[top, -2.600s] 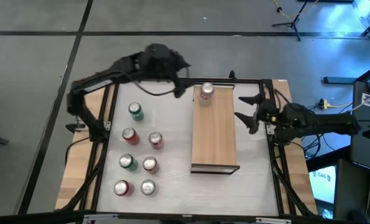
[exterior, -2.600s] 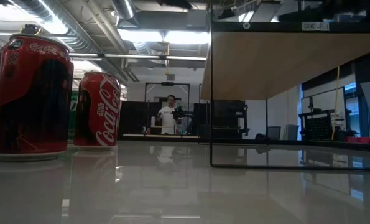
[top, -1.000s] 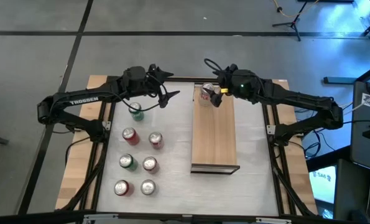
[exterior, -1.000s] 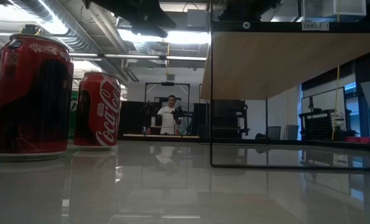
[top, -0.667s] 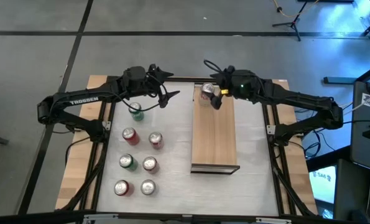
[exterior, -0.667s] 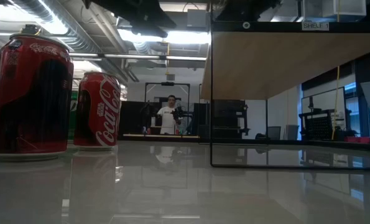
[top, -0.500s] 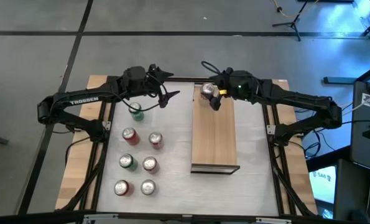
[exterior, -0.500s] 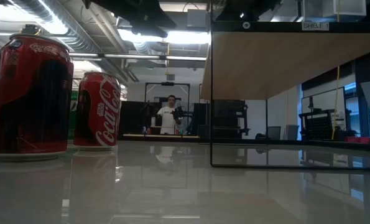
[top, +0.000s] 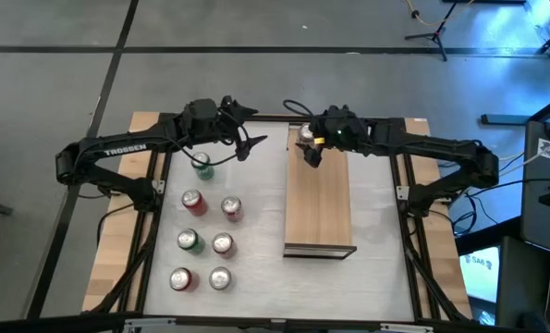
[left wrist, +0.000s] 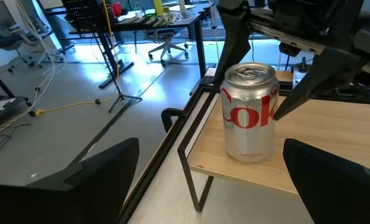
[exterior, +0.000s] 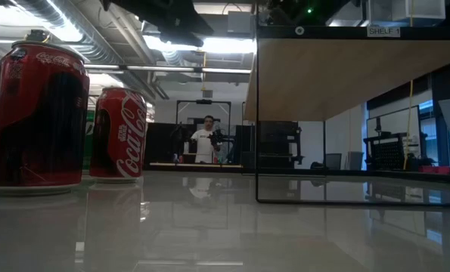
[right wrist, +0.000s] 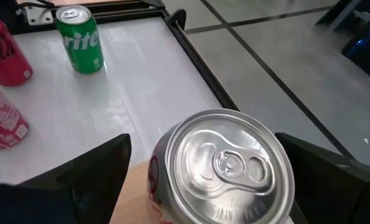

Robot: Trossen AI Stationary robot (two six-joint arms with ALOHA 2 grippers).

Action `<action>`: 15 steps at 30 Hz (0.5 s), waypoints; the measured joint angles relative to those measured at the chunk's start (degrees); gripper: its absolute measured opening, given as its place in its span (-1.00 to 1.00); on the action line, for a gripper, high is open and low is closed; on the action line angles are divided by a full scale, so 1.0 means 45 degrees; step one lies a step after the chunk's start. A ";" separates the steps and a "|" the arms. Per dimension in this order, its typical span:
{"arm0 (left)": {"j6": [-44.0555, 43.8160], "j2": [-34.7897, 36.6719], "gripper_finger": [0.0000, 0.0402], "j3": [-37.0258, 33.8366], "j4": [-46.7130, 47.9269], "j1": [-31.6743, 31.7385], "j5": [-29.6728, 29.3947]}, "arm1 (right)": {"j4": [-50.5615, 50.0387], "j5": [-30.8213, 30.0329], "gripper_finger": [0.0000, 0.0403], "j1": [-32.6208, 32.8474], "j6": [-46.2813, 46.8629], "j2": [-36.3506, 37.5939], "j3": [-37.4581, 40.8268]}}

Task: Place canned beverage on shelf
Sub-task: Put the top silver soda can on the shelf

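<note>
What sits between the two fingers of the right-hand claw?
A silver Coke can standing on the shelf; the right gripper straddles it, open. The right wrist view shows this.

from the high view you look straight down on the whole white table (top: 256, 231), with both arms reaching in from opposite sides. the low view puts you at tabletop height, close behind two red cans (exterior: 35, 113), facing level across the table under the shelf (exterior: 353, 75) into the room. the left wrist view faces the silver can (left wrist: 250, 112) on the shelf's end from beside it, fairly near, with the room behind. the right wrist view looks down on that same silver can (right wrist: 225, 165) from very close. both wrist views and the high view share that can.
</note>
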State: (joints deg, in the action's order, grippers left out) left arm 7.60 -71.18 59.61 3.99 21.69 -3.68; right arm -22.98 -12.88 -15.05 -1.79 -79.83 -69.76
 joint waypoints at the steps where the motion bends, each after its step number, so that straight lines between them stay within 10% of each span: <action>1: 0.0000 0.0000 0.94 0.0000 0.0000 0.0000 0.0000 | 0.0000 0.0000 0.92 0.0001 0.0001 0.0000 0.0000; 15: -0.0006 0.0000 0.94 0.0000 0.0010 0.0000 0.0000 | -0.0179 -0.0010 0.36 -0.0003 -0.0094 0.0015 -0.0024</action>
State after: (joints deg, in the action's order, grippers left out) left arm 7.57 -71.18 59.61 4.03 21.69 -3.68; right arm -23.79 -12.93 -15.07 -2.21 -79.77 -69.87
